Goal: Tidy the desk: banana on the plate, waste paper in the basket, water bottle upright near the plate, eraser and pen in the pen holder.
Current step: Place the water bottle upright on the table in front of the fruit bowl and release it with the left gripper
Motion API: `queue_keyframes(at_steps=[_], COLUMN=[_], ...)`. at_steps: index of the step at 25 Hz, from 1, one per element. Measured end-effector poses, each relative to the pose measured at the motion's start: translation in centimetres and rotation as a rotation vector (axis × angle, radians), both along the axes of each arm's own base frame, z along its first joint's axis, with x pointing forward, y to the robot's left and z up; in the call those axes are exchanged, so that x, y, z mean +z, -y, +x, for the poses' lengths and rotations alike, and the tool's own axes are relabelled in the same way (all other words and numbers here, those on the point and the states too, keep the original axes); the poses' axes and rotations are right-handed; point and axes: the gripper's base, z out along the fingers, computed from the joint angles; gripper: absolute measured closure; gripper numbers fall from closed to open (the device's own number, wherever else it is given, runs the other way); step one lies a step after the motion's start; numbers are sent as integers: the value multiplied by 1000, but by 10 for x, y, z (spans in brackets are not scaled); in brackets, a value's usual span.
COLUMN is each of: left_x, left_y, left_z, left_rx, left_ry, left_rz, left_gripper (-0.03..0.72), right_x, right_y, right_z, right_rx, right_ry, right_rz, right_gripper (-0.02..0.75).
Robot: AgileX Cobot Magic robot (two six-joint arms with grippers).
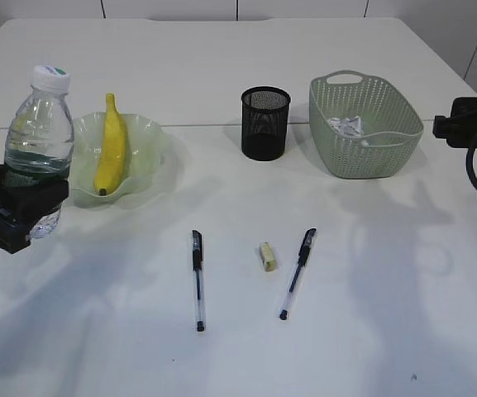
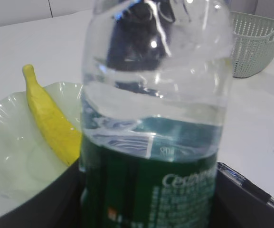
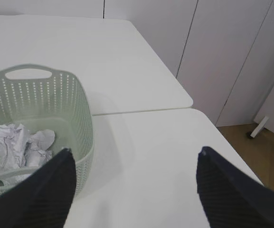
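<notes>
Left end effector (image 1: 11,207) clamps the water bottle (image 1: 35,132) upright just left of the plate (image 1: 151,153), still above the desk; right end effector (image 3: 134,190) hangs spread, empty, beside the basket (image 3: 75,118).

Water bottle (image 2: 151,118) cap and base beyond the left wrist view's edges.

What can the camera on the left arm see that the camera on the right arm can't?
Only the left wrist view shows the water bottle held upright in the left gripper, the banana on the plate, and a pen. Only the right wrist view shows the open, empty right gripper and the crumpled paper. Both show the basket and white desk.
</notes>
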Motion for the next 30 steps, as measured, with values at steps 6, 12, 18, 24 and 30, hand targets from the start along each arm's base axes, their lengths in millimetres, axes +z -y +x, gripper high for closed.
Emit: queue_keyframes(at_steps=[6,12,18,24,30], left_x=[-14,-25,-25,-24,-19], left_y=[1,7,23,32,33], left_z=[1,-2,-4,-4,-4], left_rx=[-13,-82,-144,-139,-127], left_ry=[-59,-107,-105,-104,-91], left_rz=[-14,5,9,-10,-20], left_gripper=[291,291,291,291,291], right_x=[-9,-6,-6,-5,-4], right_y=[0,3,4,4,5], right_z=[3,3,3,3,3], right_rx=[-3,-40,-47,-49,-58], right_ry=[-25,23,30,34,46], right_rz=[-8,-38,-46,-48,-56], right_gripper=[148,148,148,148,147])
